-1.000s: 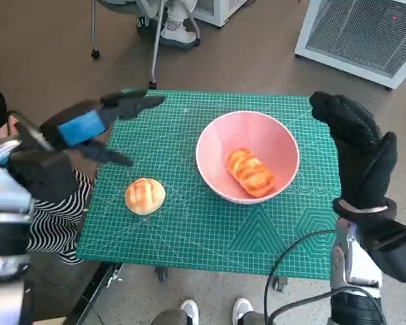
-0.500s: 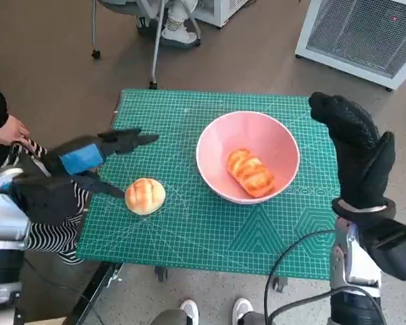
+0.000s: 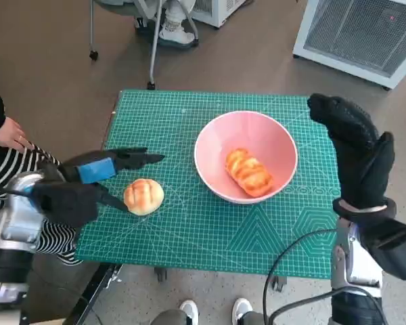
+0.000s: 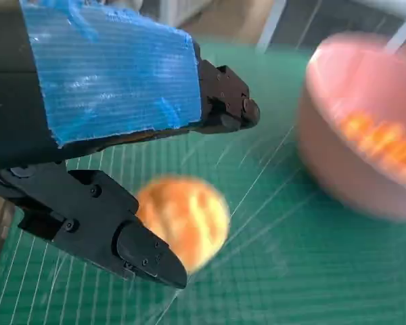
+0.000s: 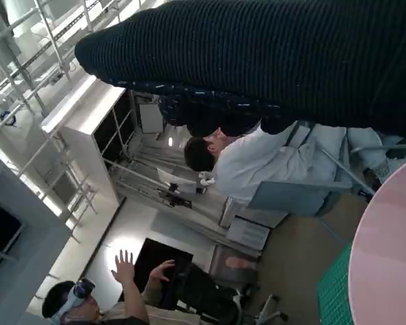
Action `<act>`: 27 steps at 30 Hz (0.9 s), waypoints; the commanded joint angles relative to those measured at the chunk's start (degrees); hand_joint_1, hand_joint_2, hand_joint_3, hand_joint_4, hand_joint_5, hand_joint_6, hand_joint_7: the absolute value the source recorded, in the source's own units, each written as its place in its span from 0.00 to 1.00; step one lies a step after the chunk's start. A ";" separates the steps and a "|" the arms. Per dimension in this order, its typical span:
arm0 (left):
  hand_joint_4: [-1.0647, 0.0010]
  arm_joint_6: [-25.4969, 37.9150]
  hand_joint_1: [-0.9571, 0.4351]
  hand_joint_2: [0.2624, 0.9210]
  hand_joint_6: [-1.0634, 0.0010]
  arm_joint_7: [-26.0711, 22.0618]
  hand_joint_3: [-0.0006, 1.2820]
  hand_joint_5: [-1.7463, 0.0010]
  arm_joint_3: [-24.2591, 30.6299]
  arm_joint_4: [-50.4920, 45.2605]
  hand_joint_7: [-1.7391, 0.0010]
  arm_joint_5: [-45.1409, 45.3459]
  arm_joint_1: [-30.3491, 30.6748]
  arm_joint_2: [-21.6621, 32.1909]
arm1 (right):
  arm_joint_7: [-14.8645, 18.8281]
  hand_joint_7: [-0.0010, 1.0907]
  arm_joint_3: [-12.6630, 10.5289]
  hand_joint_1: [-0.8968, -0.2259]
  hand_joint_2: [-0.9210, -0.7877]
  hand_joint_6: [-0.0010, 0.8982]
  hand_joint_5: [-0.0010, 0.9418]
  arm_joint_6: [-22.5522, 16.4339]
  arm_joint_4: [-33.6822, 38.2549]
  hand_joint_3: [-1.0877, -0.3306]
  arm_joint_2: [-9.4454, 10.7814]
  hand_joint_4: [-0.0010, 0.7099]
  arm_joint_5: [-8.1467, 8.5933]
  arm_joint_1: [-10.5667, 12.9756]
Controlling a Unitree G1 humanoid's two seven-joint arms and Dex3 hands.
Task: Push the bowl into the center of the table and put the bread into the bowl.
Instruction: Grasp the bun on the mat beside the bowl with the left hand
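A: While the left hand (image 3: 88, 177) lay low over the table's (image 3: 189, 230) left edge, where was the bun?

B: The bun (image 3: 143, 196) sat on the green mat just beside that hand, on its inner side. In the head view one black finger (image 3: 139, 159) pointed out above the bun toward the bowl, and another reached along the mat to the bun's near-left side. I could not tell from that view whether it touched.

A: And the wrist view?

B: It showed the bun (image 4: 184, 218) between the upper finger (image 4: 227, 105) and the lower one (image 4: 132, 247), with the lower tip overlapping its edge. The fingers were spread apart, and nothing was held in them.

A: The bowl?

B: The pink bowl (image 3: 216, 132) stood right of the table's middle, with a ridged loaf (image 3: 248, 172) lying inside it. The bun lay apart from the bowl, off to its left and a little nearer the robot.

A: The right hand?

B: The right hand (image 3: 355, 152), in its knitted glove, was raised beside the table's right edge, just right of the bowl and not touching it. Its fingers were extended and it carried nothing.

A: Anyone about?

B: A person's hand (image 3: 10, 132) and striped clothing (image 3: 27, 223) showed at the left, and shoes (image 3: 216, 311) at the table's near edge.
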 commanded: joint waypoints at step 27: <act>0.31 -6.59 0.62 0.98 0.46 20.32 0.06 0.54 -11.46 23.61 0.34 16.09 -8.92 -5.45 | 0.55 0.44 -0.30 0.22 0.00 0.07 0.00 0.31 0.35 0.37 -0.82 0.22 0.60 1.70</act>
